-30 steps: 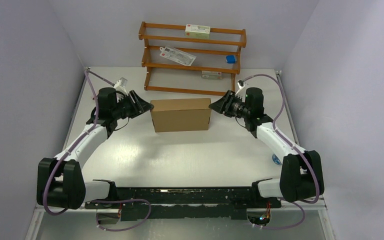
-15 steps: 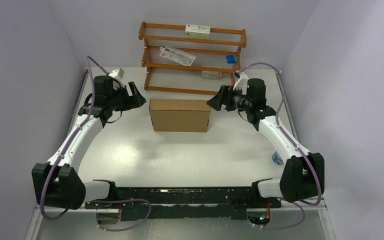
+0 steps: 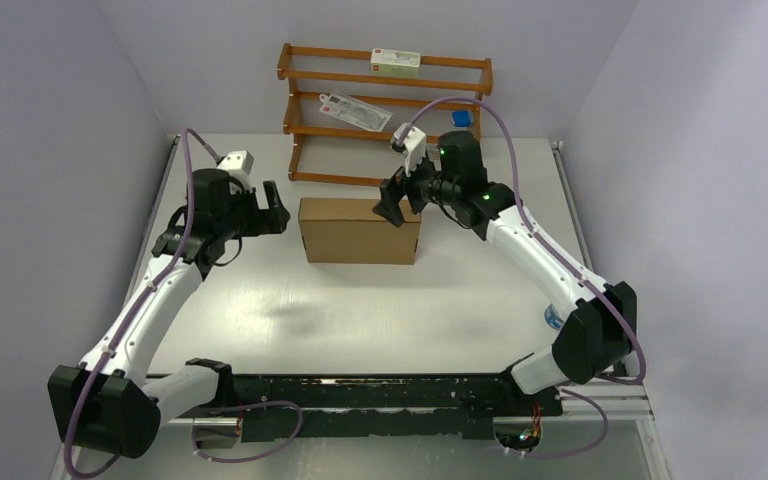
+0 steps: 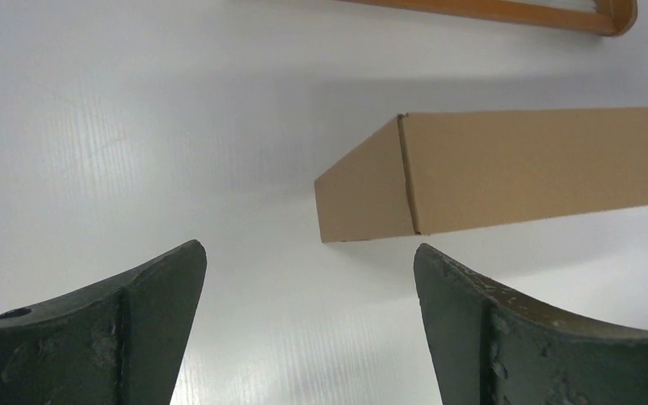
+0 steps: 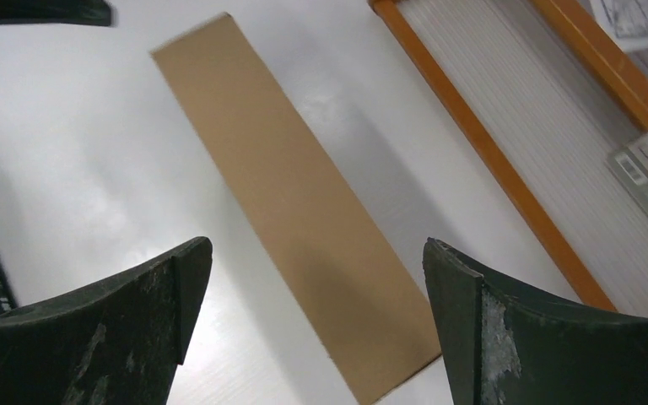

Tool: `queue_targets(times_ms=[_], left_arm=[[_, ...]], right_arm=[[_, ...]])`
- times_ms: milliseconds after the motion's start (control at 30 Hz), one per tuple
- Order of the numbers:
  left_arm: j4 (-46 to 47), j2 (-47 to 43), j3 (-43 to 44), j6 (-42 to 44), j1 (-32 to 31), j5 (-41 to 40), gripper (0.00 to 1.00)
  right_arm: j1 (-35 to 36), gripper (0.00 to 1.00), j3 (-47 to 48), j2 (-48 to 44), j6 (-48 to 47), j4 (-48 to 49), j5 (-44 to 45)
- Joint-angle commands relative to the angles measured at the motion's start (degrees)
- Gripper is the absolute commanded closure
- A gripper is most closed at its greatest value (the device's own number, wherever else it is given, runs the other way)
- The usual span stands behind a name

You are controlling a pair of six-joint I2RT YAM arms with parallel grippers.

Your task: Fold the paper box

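- The paper box (image 3: 360, 232) stands on the white table (image 3: 360, 310) as a closed brown block, with its long side turned toward the arm bases. All faces that show are shut flat.
- The box is in the far half of the table, just in front of the orange-brown wooden rack (image 3: 385, 115). A strip of bare table lies between the two, so they do not touch.
- The left gripper (image 3: 278, 208) is near the left end of the box and points at it. Its two fingers are spread wide and nothing is between them.
- In the left wrist view the short end face and one long face of the box (image 4: 523, 169) are ahead of the left gripper (image 4: 308, 253). White table shows between the fingertips and the box, so they are apart.
- The right gripper (image 3: 392, 208) is over the right part of the box, reaching in from the right side and pointing mostly sideways, to the left – in the overhead view it covers the far right corner of the box.
- In the right wrist view the right gripper (image 5: 316, 245) is also spread wide and holds nothing. The narrow top face of the box (image 5: 304, 228) runs slantwise between the two fingers, and the lower rail of the rack (image 5: 489, 152) passes beyond it.
- Whether these fingers touch the cardboard I cannot tell; they seem to be above it.
- On the rack lie a white carton (image 3: 395, 63) on the top shelf, a flat white packet (image 3: 357, 110) and a small blue thing (image 3: 461, 118) on the middle one, and another small carton (image 3: 423, 150) lower down.
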Motion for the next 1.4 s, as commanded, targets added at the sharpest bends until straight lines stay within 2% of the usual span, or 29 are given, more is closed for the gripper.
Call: queue_targets(times_ms=[0,100,233,533,733,933,1167,1367], left_arm=[[0.65,-1.82,-1.46,1.41,-1.61,-1.47,0.03],[1.59,-1.40,-1.83,0.67,-1.63,1.42,0.03],[2.54,-0.19,-2.04,-0.33,-1.63,3.89,0.03],[2.11,5.85,2.18,-5.10,-0.97,9.83,0.03],[3.02,10.49,2.58,-8.12,1.59,14.74,0.06],[2.29,12.27,3.88,-8.00,3.19,19.35,0.09],[2.59,8.88,5.44,-9.47,3.50,17.51,0.07],[2.81,10.92,8.39,-10.35,4.25,14.59,0.07]], right_arm=[[-0.49,0.00,1.20,1.98,-4.72,-4.05,5.76],[-3.50,0.01,-0.55,0.33,1.73,-0.93,8.67],[-12.60,0.05,-8.40,-3.45,16.41,6.07,-3.27],[-16.59,0.10,-26.25,-8.34,40.27,24.42,-12.39],[-17.69,0.17,-30.88,-7.26,44.86,29.89,-13.96],[-19.65,0.17,-32.52,-6.44,51.64,37.68,-18.02],[-21.15,0.17,-30.85,-5.53,53.00,36.10,-16.12],[-21.15,0.23,-33.25,-2.02,55.23,41.43,-17.61]])
